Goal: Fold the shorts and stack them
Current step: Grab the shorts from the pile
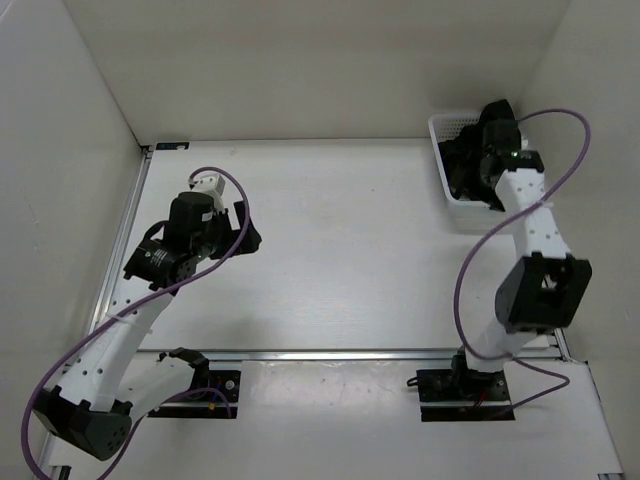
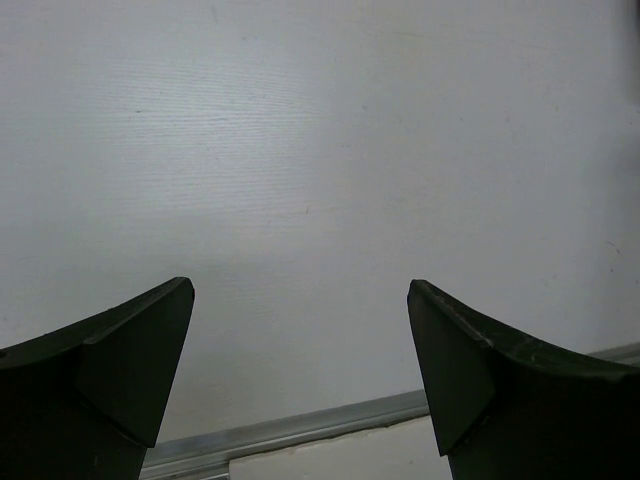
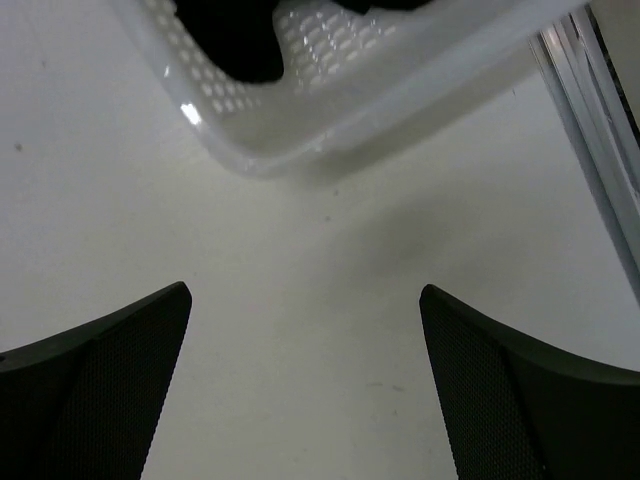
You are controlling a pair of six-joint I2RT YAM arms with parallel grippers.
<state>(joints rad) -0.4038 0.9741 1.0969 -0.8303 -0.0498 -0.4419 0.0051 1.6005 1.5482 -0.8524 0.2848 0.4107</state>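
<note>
so far we have nothing in hand. the shorts lie bunched as a dark heap inside the white perforated basket at the upper right of the overhead view, so no folding has begun and the open middle of the desk is where we judge the spreading will happen. our right claw is released, its fingers spread wide over bare desk just below the basket's rounded corner in the wrist view. we take that as a stance for reaching over the rim and into the fabric. it touches neither basket nor cloth. our left claw is released too, fingers apart above plain desk at the centre left of the overhead view, well apart from the basket. we judge it waits there to take the other side of the shorts. how many pairs sit in the basket we cannot tell.
</note>
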